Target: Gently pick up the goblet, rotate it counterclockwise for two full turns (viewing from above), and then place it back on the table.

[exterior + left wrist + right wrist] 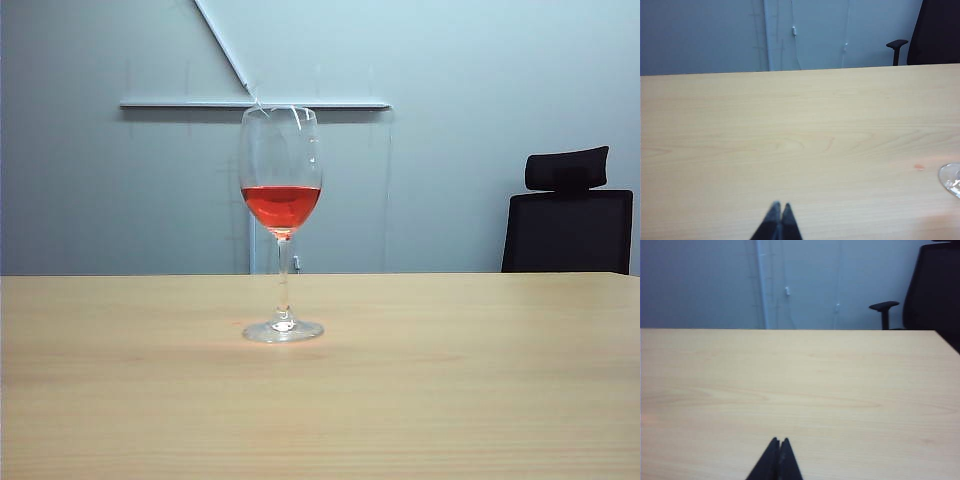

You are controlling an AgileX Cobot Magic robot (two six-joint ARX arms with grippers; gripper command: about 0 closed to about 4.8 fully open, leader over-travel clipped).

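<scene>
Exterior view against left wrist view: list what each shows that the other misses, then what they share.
Exterior only: the whole goblet upright with red liquid; no arms are visible.
Left wrist only: the left gripper, shut, empty, above bare table.
Both: the table, the goblet's foot (just an edge in the wrist view), and the black chair.
</scene>
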